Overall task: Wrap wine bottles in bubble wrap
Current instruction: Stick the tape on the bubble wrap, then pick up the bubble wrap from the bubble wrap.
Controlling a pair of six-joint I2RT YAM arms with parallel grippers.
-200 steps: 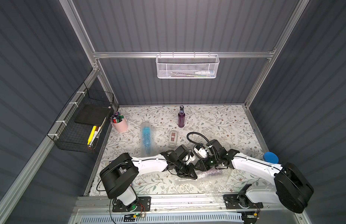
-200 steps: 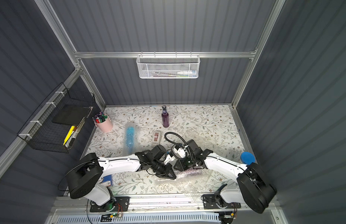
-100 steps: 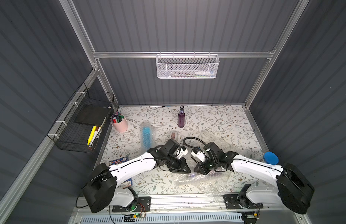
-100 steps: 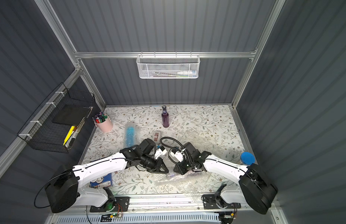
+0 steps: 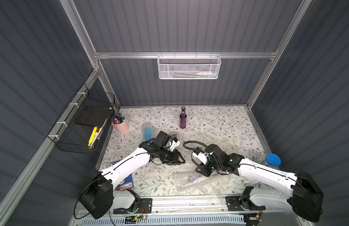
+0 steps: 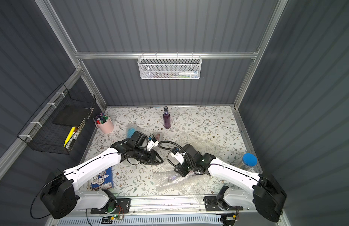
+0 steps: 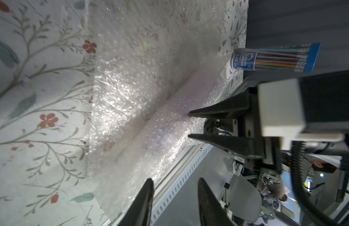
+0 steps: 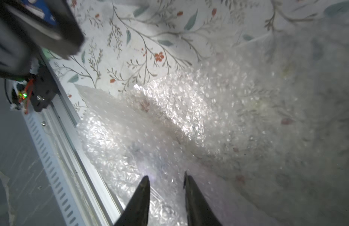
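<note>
The bubble wrap (image 5: 191, 181) is lying crumpled along the front edge of the table (image 5: 150, 182). A dark purple bottle (image 5: 193, 177) is showing faintly through it, lying on its side inside the folds. The step in hand looks like rolling this bottle into its sheet, with the roll loose and unfinished. The left gripper (image 7: 174, 187) is hovering near the sheet's rear-left corner, its jaws parted with nothing between them. The right gripper (image 8: 166, 179) is hanging just over the bundle, jaws also apart and pinching nothing that can be seen. The bottle is sitting just ahead of the right jaws and near, but apart from, the left ones. The next move probably calls for pinching a free edge of the sheet and drawing it over the bottle without the smooth glass rolling out. A blue bottle (image 5: 147, 131) is lying at the back left, looking already bundled. A second purple bottle (image 5: 183, 118) is standing bare and upright by the rear wall (image 5: 181, 94), and the rest of the first bottle's sheet (image 5: 210, 140) is lying open farther back on the right.
</note>
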